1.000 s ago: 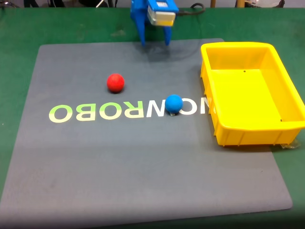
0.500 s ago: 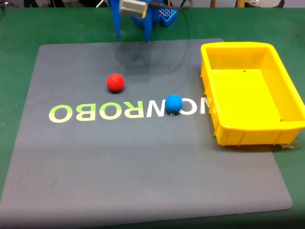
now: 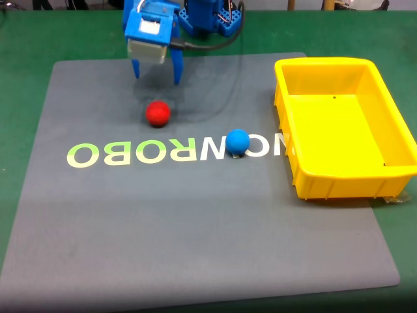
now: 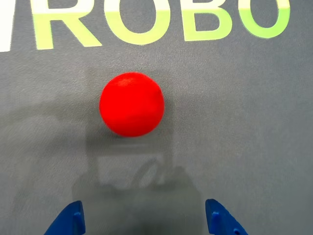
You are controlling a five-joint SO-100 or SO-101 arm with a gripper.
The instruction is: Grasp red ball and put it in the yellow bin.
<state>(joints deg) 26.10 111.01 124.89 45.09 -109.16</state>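
Observation:
The red ball (image 3: pixel 158 113) rests on the grey mat above the letters "ROBO", and the wrist view has it (image 4: pixel 131 104) just ahead of the fingers. My blue gripper (image 3: pixel 156 73) hangs open over the mat, a little behind the ball, its two fingertips (image 4: pixel 72 220) spread wider than the ball with nothing between them. The yellow bin (image 3: pixel 291 130) stands at the mat's right edge and holds nothing.
A blue ball (image 3: pixel 238 141) sits on the mat's lettering between the red ball and the bin. The grey mat (image 3: pixel 195 235) lies on a green table. The arm's blue base (image 3: pixel 212 16) and a cable stand at the back.
My gripper has swung left from above the mat's back middle and come down toward the red ball. The balls and the bin have not moved.

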